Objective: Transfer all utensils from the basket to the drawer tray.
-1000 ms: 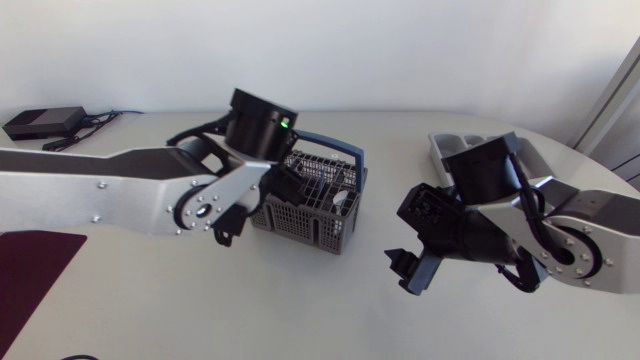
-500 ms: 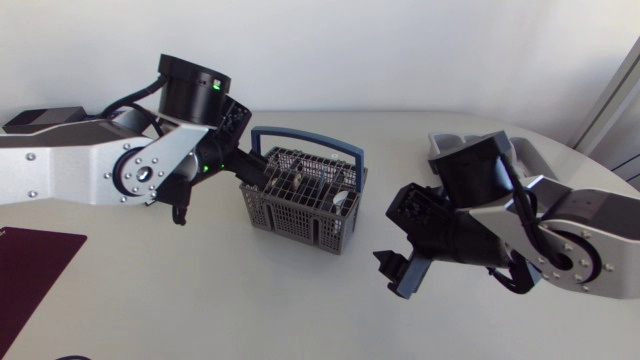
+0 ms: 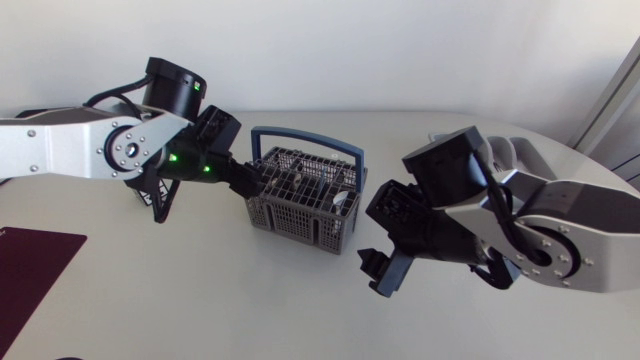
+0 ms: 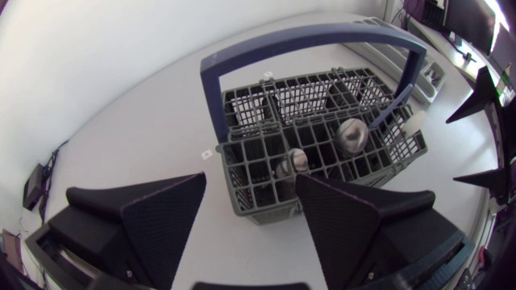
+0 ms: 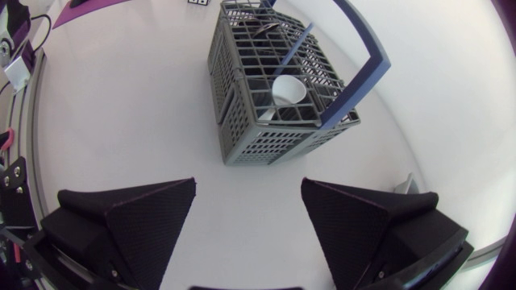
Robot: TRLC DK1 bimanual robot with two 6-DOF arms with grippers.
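Obs: the basket [image 3: 305,200] is sitting near the middle of the surface [image 3: 200,300], somewhat toward its far edge, with its blue handle [image 3: 305,140] standing upright across the top. Utensils are standing in its cells. A white spoon [image 5: 288,90] is resting bowl-up at the end facing the right arm, and two metal utensil ends [image 4: 352,135] are poking up nearer the middle, too small to tell their type. The drawer tray [image 3: 440,145] is lying at the far right corner of the surface, partly hidden behind the right arm and well apart from the basket; its contents cannot be made out. The left pincer [image 3: 255,182] is hovering just beside the basket's left end, released, with nothing between its fingers. Its wrist view is looking down into the cells, so I am reading this as a line-up for a pick from above, angled to clear the handle. The right pincer [image 3: 380,272] is likewise released and empty, hanging low over bare surface just off the basket's right end and facing it, probably placed to take the white spoon on its side. Judgement: the upright handle is limiting any approach to one side of it or the other.
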